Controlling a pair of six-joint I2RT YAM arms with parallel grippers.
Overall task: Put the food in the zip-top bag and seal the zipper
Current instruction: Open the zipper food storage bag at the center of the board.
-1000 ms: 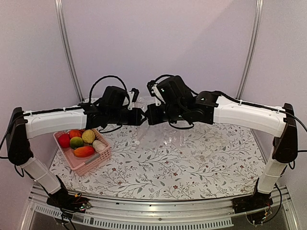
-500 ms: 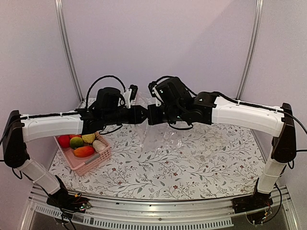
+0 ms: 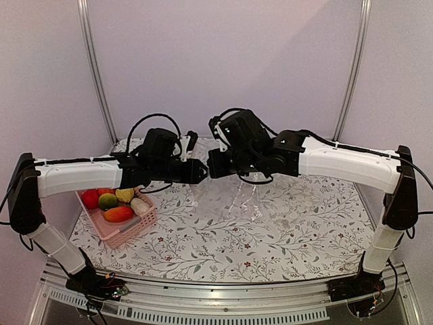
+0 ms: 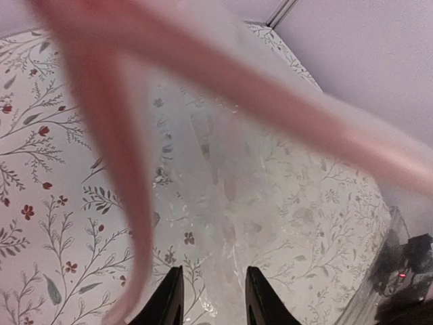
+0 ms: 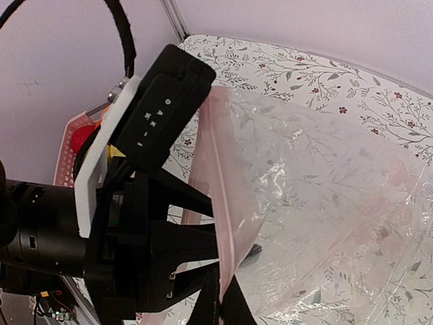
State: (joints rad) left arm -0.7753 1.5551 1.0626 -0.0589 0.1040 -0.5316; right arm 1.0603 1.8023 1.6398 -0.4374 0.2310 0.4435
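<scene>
The zip-top bag (image 3: 237, 196) hangs over the table's middle, clear and crinkly. My right gripper (image 3: 211, 164) is shut on its pinkish zipper strip (image 5: 220, 196), and its fingers (image 5: 222, 301) pinch the rim in the right wrist view. My left gripper (image 3: 201, 171) is open, tip to tip with the right one. In the left wrist view, its jaws (image 4: 211, 298) stand apart with the bag (image 4: 270, 203) beyond them and the zipper (image 4: 270, 101) blurred close by. The food (image 3: 118, 214) lies in the pink basket: red, green, yellow and orange pieces and a white radish (image 3: 140, 206).
The pink basket (image 3: 128, 233) stands at the table's left edge, under the left forearm, and shows in the right wrist view (image 5: 67, 145). The flowered tablecloth (image 3: 284, 237) covers the table. Purple walls with metal posts close the back and sides.
My left gripper has dropped a little and its arm has shifted, staying at the bag's rim. My right gripper has held the zipper almost still. The bag hangs about as wide as before.
</scene>
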